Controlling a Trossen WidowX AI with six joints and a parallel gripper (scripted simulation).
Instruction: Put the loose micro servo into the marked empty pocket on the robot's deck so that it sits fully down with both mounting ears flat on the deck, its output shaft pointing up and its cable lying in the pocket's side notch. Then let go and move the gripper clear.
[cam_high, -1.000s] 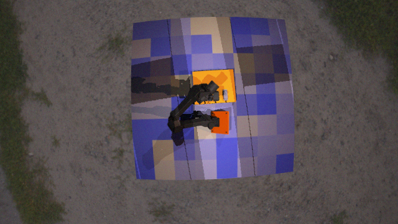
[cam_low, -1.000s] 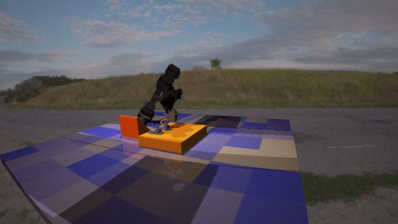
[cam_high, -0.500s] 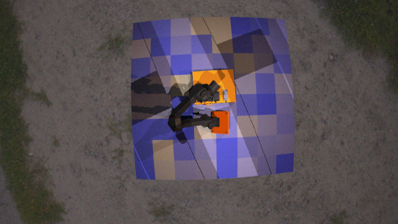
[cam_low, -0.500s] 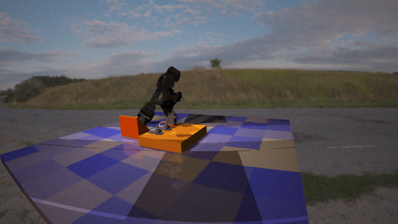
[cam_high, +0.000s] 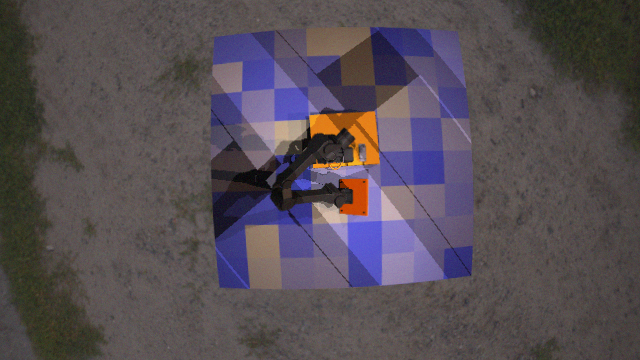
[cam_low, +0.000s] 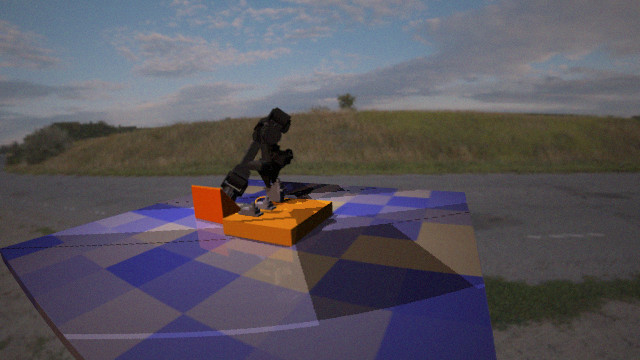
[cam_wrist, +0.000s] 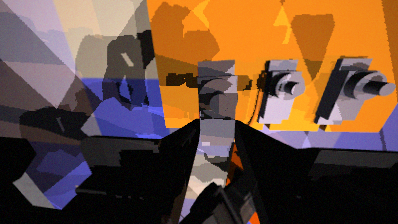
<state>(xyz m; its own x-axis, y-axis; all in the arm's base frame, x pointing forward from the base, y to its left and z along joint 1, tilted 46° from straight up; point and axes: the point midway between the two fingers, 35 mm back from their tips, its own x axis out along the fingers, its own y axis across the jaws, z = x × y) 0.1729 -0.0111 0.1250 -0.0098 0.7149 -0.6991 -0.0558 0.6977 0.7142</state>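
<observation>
The loose grey micro servo (cam_low: 276, 192) (cam_wrist: 218, 97) is between the fingers of my gripper (cam_wrist: 216, 123), which is shut on it. Its round boss faces the wrist camera. The servo is over the near-left part of the orange deck (cam_high: 369, 122) (cam_low: 311, 220) (cam_wrist: 242, 30) in the wrist view, beside the row of mounted servos. A gap below it cannot be made out. The marked pocket is hidden under the servo and fingers. A thin orange cable loop (cam_low: 258, 199) shows near the held servo; where its end lies cannot be told.
Two mounted grey servos stand on the deck to the right in the wrist view: a nearer one (cam_wrist: 281, 92) and a farther one (cam_wrist: 350, 90) (cam_high: 362, 152). An upright red-orange plate (cam_high: 359, 200) (cam_low: 207, 204) stands beside the deck, close to the arm's base. Hard shadows cross the checkered table (cam_high: 365, 245).
</observation>
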